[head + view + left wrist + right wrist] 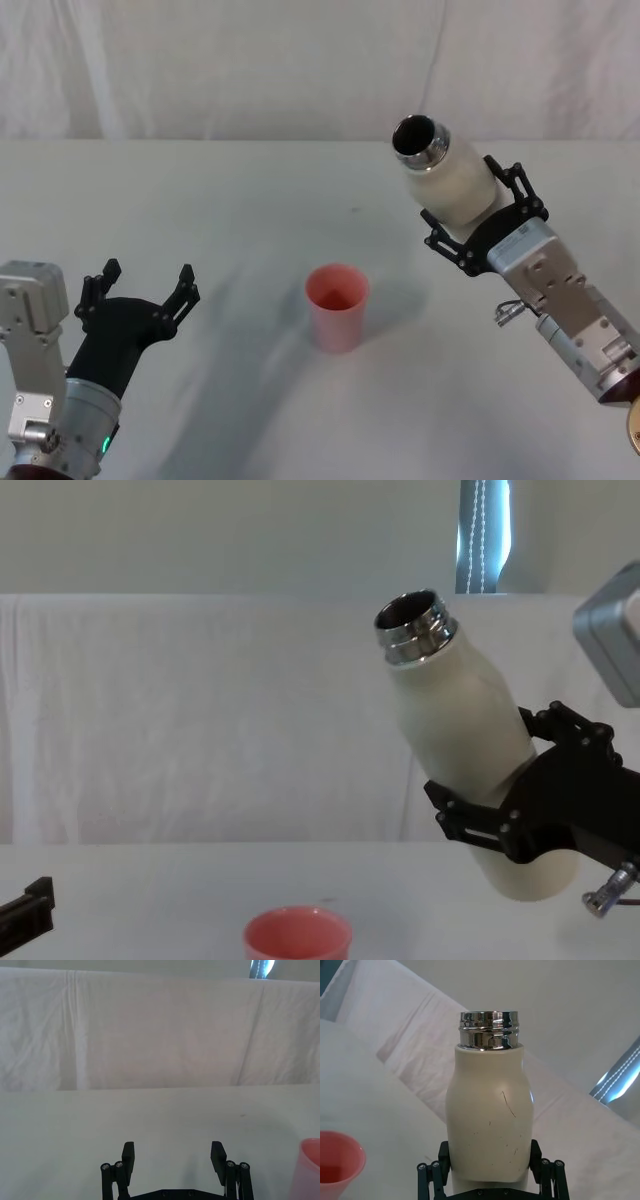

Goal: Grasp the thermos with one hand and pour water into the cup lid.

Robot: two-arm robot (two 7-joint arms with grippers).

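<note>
The right gripper [478, 222] is clamped round the lower body of the thermos [445, 178], held off the table and tilted — steel neck leaning toward the robot's left, where the pink cup lid [337, 305] stands lower down, not yet beneath the mouth — while the left gripper [142, 288] idles spread wide.

The thermos [489, 1110] base is cut off by the lower edge in the right wrist view. The cup lid [312, 1166] is cropped at the left wrist view's edge. Liquid level inside the thermos: cannot be determined.
</note>
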